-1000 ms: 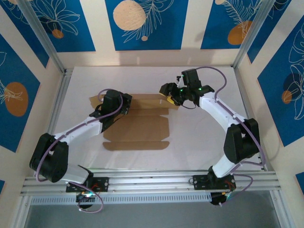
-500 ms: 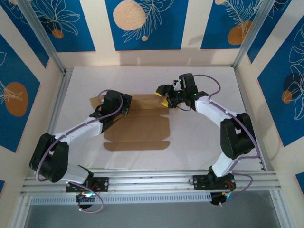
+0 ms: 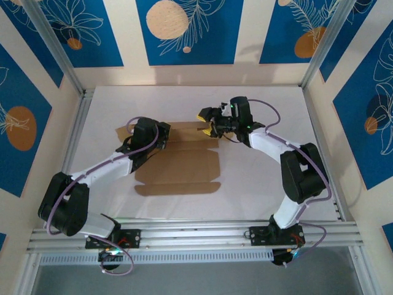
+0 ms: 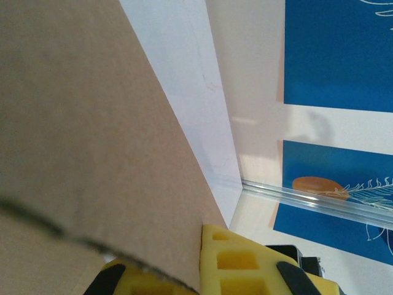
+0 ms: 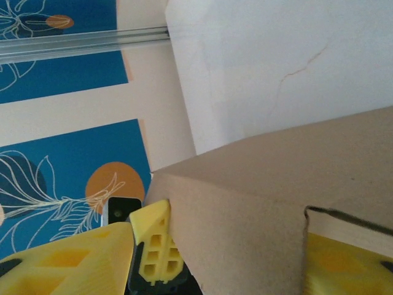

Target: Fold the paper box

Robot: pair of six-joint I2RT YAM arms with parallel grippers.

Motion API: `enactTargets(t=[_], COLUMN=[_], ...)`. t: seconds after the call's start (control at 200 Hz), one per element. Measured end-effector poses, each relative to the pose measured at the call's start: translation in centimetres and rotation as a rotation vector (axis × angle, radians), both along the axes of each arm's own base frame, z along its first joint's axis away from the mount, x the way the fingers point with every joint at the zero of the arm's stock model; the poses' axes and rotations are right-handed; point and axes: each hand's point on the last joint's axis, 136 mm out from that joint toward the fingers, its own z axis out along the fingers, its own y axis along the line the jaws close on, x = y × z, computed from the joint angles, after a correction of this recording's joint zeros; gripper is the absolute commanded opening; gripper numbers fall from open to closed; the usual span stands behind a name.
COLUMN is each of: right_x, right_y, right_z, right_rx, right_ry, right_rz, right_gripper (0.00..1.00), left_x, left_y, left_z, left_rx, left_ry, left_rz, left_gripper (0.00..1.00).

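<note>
The paper box (image 3: 178,166) is a partly folded brown cardboard sheet on the middle of the white table, its far side held up. My left gripper (image 3: 161,136) is at the left part of its far flap, shut on the cardboard. In the left wrist view the cardboard edge (image 4: 110,153) runs down between the yellow fingers (image 4: 245,264). My right gripper (image 3: 207,123) hovers at the sheet's far right corner. In the right wrist view a raised fold of cardboard (image 5: 276,209) stands between its spread yellow fingers (image 5: 61,264), and its jaws stand open around the fold.
Aluminium rails (image 3: 196,233) run along the near edge, and posts (image 3: 319,43) stand at the back corners. Blue patterned walls (image 3: 184,31) enclose the table (image 3: 258,178) on three sides. Bare white table surface lies to the right of the sheet and in front of it.
My right gripper has moved left over the far right corner of the sheet, and its jaws have narrowed a little. The left arm has stayed still.
</note>
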Motion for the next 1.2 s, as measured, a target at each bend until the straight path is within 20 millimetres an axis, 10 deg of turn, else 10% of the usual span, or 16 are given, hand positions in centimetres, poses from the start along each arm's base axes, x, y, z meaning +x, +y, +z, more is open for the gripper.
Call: enactTargets(t=[0.385, 0.54, 0.72, 0.935, 1.2], right_x=[-2.0, -3.5, -6.2, -7.8, -6.9], right_y=[-5.0, -9.1, -11.2, -11.1, -9.5], right_z=[1.6, 2.8, -1.6, -7.5, -9.0], right_rx=[-0.280, -0.445, -0.580, -0.671, -0.685], right_ry=[-0.157, -0.277, -0.248, -0.201, -0.376], right_rz=[-0.053, -0.109, -0.087, -0.008, 0.029], right_gripper=[0.72, 0.51, 0.29, 0.39, 0.44], left_x=[-0.1, -0.1, -0.3, -0.3, -1.2], left_y=[0.1, 0.1, 0.2, 0.0, 0.2], left_z=[-0.1, -0.2, -0.1, 0.4, 0.6], left_rx=[0.004, 0.000, -0.021, -0.074, -0.129], left_ry=[0.002, 0.007, 0.038, 0.092, 0.167], left_rz=[0.003, 0.005, 0.020, 0.040, 0.072], left_gripper=[0.00, 0.00, 0.00, 0.00, 0.00])
